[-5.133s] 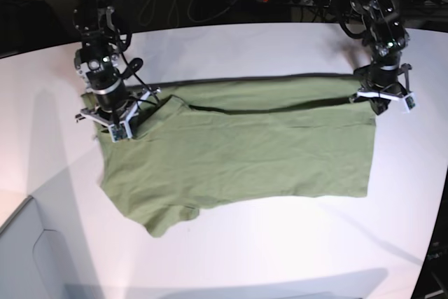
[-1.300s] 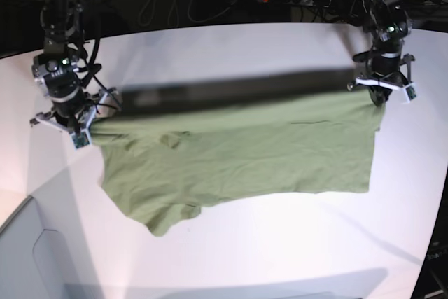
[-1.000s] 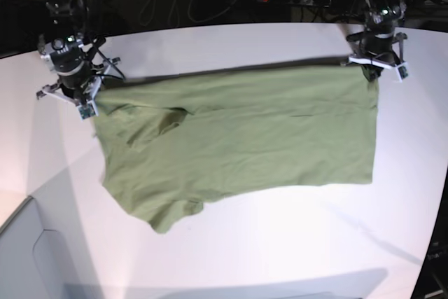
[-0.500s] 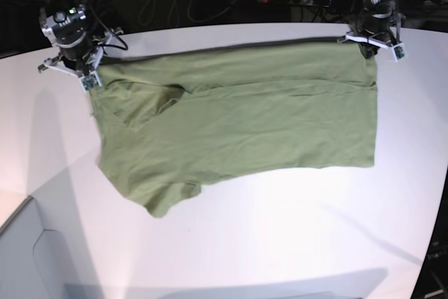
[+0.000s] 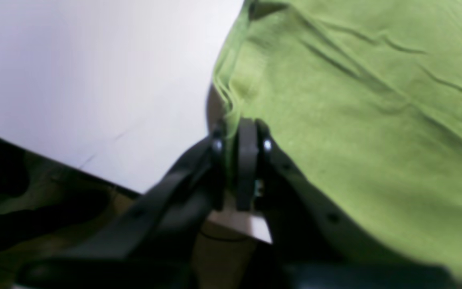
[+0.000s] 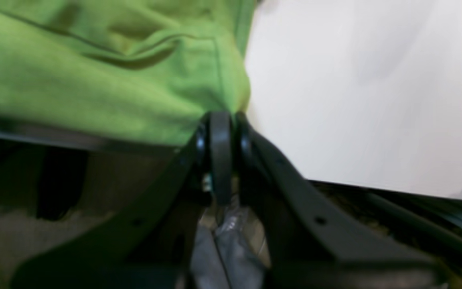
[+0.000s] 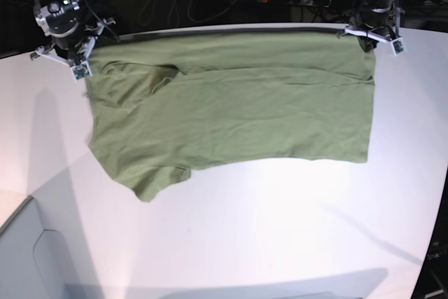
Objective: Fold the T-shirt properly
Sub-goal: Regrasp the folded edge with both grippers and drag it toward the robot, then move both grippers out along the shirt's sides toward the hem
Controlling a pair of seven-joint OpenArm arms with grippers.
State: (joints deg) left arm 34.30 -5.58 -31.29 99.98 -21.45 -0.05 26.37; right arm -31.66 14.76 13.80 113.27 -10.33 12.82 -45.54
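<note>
T-shirt (image 7: 231, 106): olive-green and short-sleeved, spread flat on the white counter (image 7: 280, 229), stretched between the two end effectors along the counter's far edge; the rest of it trails toward the near side, with one sleeve sticking out at the lower corner below the right end effector.
Left end effector (image 5: 241, 132): clenched on a far corner of the T-shirt; in its wrist view the cloth bunches into small pleats just ahead of the tips, with bare counter to one side of them.
Right end effector (image 6: 221, 120): clenched on the other far corner; in its wrist view the hem runs straight into the tips, and a soft fold sits in the cloth just beyond them.
Weight: judged light; the top edge spans between the two holds without much sag.
Stiffness: judged soft and limp; it creases readily, as the wrinkles near both holds show, and it will not keep a shape unless laid flat.
Slip: cotton-like weave, likely to drag on the counter rather than slide freely, so pulling may stretch it or skew it.
Fragility: none to speak of; the risk is bunching, not damage.
Where to hold: at corners and hems, as now, pinching both layers where they lie doubled, and keeping the edge between the end effectors taut.
</note>
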